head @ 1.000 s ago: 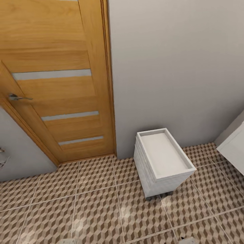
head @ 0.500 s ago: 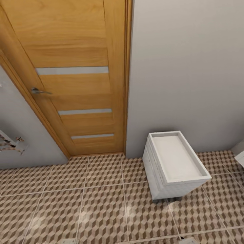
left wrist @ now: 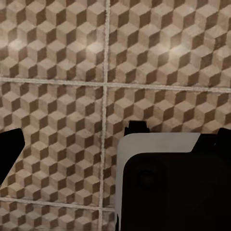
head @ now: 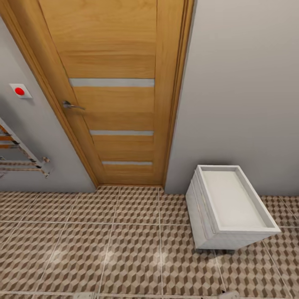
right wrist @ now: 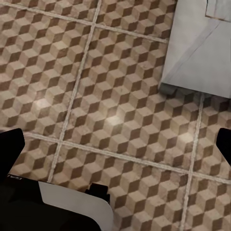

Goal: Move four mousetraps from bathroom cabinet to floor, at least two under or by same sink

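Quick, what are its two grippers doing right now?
Left gripper: open, holding nothing, above the bathroom floor.
Right gripper: open, holding nothing.

door (head: 116,95): orange-brown wood, shut, takes up most of the upper left and middle of the head view; three thin pale horizontal strips across it, one above the other
door handle (head: 71,106): little silver lever on the door's left edge, roughly mid-height in the frame
wall (head: 245,83): plain light grey, fills the upper right, and there's another slice of it at far left
red button (head: 19,91): round red dot on a white square plate, on the left wall, upper left of the frame
towel rail (head: 20,160): metal bars mounted on the left wall, left edge of the frame, partly cut off
white box unit (head: 232,207): small white thing with a recessed flat top and ribbed front, lower right, sitting up against the grey wall; dark feet peek out underneath
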